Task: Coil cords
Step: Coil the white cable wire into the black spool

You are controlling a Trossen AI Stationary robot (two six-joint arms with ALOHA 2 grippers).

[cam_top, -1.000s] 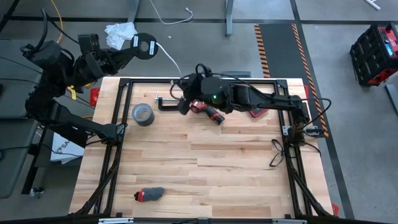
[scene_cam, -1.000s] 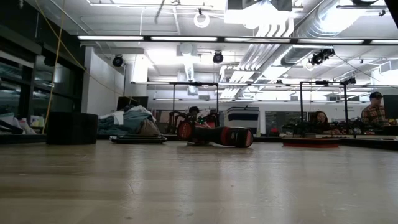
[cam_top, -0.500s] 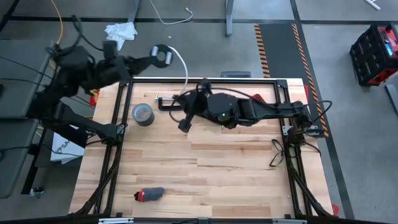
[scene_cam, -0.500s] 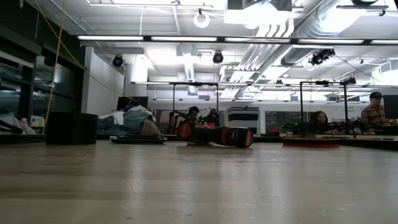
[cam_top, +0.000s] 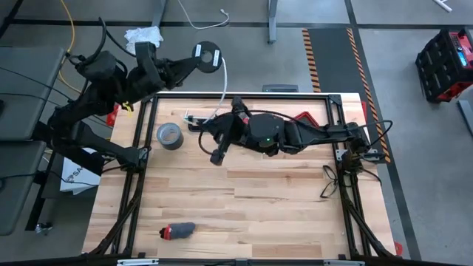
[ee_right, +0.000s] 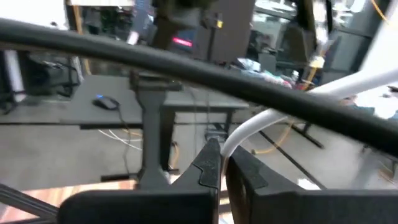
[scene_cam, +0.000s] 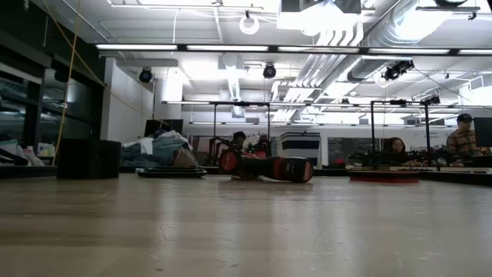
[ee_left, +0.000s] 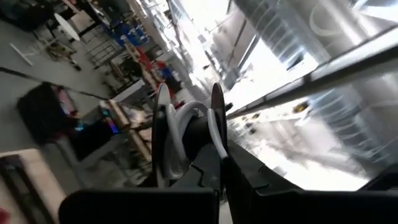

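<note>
Left gripper (cam_top: 198,58), clamped on the disc (cam_top: 208,55) at its left side; right gripper (cam_top: 214,122) pinches the white cable (cam_top: 222,87). Overstretching could yank it free.

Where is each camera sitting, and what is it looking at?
High view: above the table, looking straight down; both arms show.
Low view: at tabletop height, looking across into the room; no arm shows.
Left wrist view: on the left arm; left gripper shut on the white cable.
Right wrist view: on the right arm; right gripper shut on the same cable.
Shared: high and wrist views show that cable.
</note>
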